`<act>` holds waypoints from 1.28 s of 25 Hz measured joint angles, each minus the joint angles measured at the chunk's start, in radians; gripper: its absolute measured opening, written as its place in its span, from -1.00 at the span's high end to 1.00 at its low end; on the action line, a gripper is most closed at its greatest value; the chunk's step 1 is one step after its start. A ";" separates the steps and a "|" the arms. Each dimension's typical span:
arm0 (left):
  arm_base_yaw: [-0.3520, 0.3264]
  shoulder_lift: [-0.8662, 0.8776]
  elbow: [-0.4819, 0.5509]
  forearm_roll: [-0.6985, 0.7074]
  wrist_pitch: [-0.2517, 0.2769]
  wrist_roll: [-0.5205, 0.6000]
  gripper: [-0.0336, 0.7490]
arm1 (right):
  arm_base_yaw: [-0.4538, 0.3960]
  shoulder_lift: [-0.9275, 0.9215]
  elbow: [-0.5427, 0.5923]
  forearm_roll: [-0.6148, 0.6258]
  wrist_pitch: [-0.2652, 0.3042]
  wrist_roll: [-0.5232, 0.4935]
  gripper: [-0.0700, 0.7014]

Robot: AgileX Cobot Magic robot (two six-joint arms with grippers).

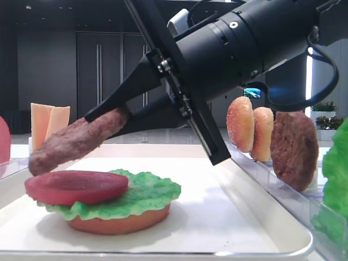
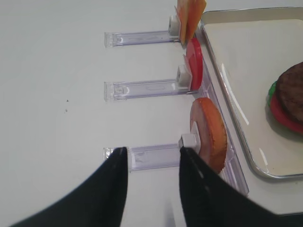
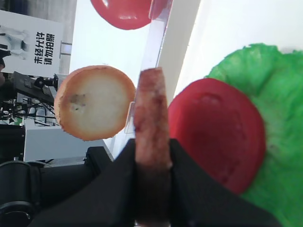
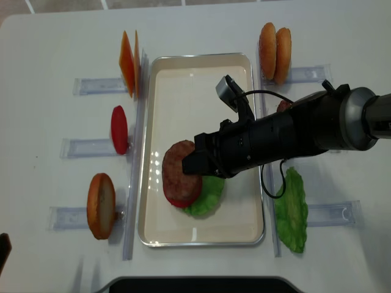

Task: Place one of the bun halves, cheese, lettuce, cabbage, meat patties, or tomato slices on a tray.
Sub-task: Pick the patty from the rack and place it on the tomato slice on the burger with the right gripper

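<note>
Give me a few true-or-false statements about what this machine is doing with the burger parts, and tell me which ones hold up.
1. The right pincer is clamped on a meat patty. True.
2. That patty already lies flat on the tomato slice. False: it hangs tilted just above the slice, with a gap showing.
3. On the tray, the tomato slice sits on lettuce, which sits on a bun base. True.
4. The left pincer is holding a cheese slice. False: it is open and empty, over the table near a rack.
5. A second patty stands on edge in a rack beside the tray. True.
6. The tray is bare. False: a half-built burger lies on it.
</note>
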 joint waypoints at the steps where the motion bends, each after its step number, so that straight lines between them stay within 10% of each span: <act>1: 0.000 0.000 0.000 0.000 0.000 0.000 0.19 | 0.000 0.000 0.004 0.001 0.000 0.000 0.54; 25: 0.000 0.000 0.000 0.000 0.000 0.000 0.19 | 0.000 0.000 0.031 -0.003 -0.026 -0.030 0.52; 32: 0.000 0.000 0.000 0.000 0.000 0.000 0.19 | 0.000 0.000 0.031 -0.003 -0.040 -0.050 0.14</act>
